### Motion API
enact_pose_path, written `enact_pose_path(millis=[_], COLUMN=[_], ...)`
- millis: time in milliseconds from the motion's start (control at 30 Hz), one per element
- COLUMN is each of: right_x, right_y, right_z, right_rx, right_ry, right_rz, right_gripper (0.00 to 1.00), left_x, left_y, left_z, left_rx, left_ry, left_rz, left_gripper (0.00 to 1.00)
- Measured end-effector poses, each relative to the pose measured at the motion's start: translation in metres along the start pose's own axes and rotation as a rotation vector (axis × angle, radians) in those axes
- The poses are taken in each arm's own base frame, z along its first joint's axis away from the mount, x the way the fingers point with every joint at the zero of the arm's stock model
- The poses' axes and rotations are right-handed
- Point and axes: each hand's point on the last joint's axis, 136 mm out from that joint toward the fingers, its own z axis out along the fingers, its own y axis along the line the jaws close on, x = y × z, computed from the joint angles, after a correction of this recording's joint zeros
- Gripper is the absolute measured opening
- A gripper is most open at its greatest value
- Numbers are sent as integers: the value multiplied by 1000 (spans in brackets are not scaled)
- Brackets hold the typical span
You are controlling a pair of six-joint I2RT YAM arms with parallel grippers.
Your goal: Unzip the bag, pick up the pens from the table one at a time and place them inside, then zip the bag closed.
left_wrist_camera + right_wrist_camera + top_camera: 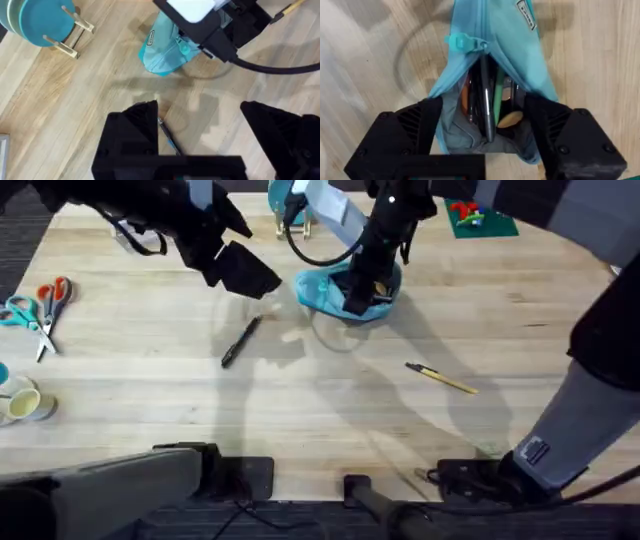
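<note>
Bag (510,45): light teal fabric, matching teal zip pull, grey lining. Black pen (240,341), second pen (441,378) yellow-tan with black end. Table (330,430): pale wood, plank grain. Scissors (40,308): one orange-handled, one teal-handled.

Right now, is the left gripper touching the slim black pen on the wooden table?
Apart. The overhead view shows the left gripper above the black pen, with bare table between them.

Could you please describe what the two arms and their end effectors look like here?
Both arms are black and light grey. The left end effector has broad, blocky matte black fingers. The right end effector has ribbed black fingers with visible screws, a white housing and a black cable looping off its wrist.
</note>
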Motion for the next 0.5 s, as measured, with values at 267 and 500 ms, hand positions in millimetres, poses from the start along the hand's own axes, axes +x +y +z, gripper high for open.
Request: enact_pose_path(millis=[267,500], right_x=[0,0], right_y=[0,2], right_z=[0,-12], right_rx=[1,-10], right_ry=[-1,11], right_rz=[26,68], right_gripper=[998,998], left_x=[0,0], left_y=[0,0], left_z=[0,0], left_rx=[0,0], left_ry=[0,0], left_rz=[0,0], left_gripper=[995,995])
